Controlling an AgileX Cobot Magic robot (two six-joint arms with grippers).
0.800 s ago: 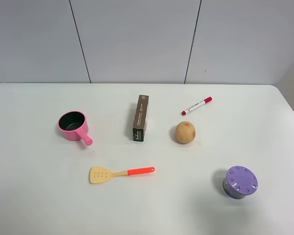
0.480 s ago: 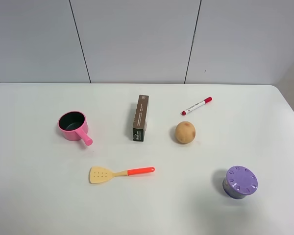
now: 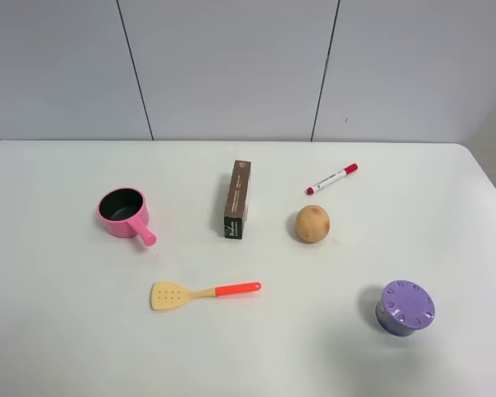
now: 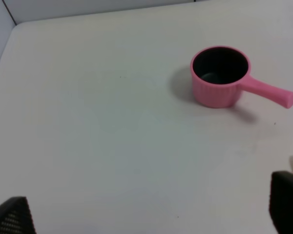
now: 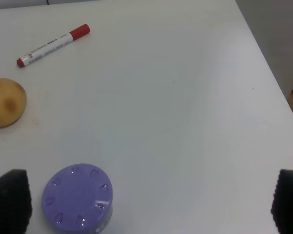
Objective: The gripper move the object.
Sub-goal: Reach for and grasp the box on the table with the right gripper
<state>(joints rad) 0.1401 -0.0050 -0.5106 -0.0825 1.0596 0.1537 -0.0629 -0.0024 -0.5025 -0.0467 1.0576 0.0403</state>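
L pincer [image 4: 147, 210]: spread wide, nothing between tips. Only black fingertips [image 4: 10, 218] seen, at frame corners, over bare worktop [image 4: 102, 126]. Farther out: pink pot [image 4: 219, 75], upright, handle sticking out sideways.

R pincer [image 5: 149, 202]: also spread wide, empty. Purple jar [image 5: 78, 197] w/ ribbed lid close to one fingertip. Beyond that: potato [image 5: 6, 103], then red-capped marker [image 5: 52, 45].

Task obj = dark brown carton [image 3: 238, 199]: flat on worktop, roughly mid-table in high view. Long axis toward back wall, small end face toward cam. Not touched by either pincer. Placed between pink pot (on its left) and potato (on its right), apart from both. Marker behind potato, tilted. Yellow spatula [image 3: 203, 292] w/ orange handle in front of carton, apart. Purple jar at front right, well apart from carton.
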